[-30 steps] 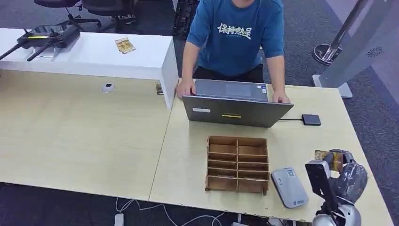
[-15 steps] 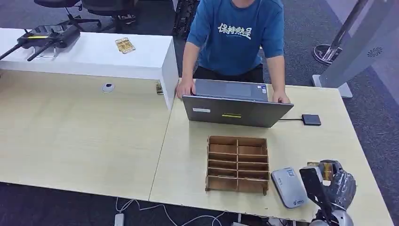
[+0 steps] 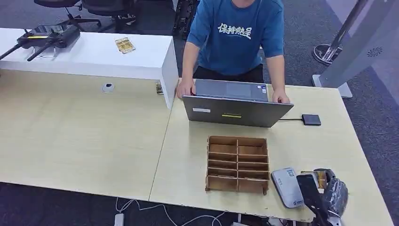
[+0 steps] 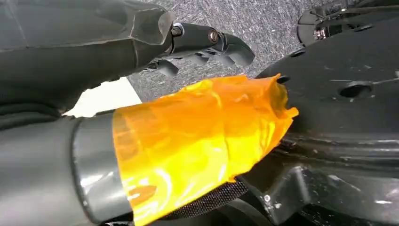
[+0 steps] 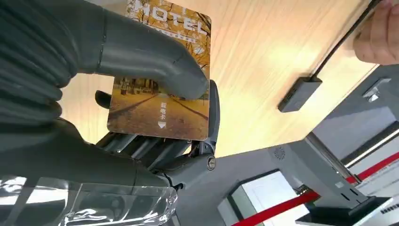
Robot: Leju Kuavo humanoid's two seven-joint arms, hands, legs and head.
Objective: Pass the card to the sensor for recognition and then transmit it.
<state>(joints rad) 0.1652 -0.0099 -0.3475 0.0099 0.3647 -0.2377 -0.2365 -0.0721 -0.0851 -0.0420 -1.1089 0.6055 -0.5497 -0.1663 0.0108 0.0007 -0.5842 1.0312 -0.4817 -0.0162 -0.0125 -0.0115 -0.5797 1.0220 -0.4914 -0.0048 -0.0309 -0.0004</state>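
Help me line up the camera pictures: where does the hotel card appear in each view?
Head view: the card is a small yellow patch in the right hand, beside the grey sensor.
Right wrist view: the card is central and large, pinned under the thumb.
Left wrist view: not in it.
Shared landmark: the small black box on its cable.

laptop (image 3: 235, 109) behind wooden organizer (image 3: 237, 164) | sensor (image 3: 288, 187) right of organizer | hub (image 3: 311, 119) right of laptop

Amber card (image 5: 160, 101) with an apparently tree-lined avenue; grey sensor (image 3: 287, 187).
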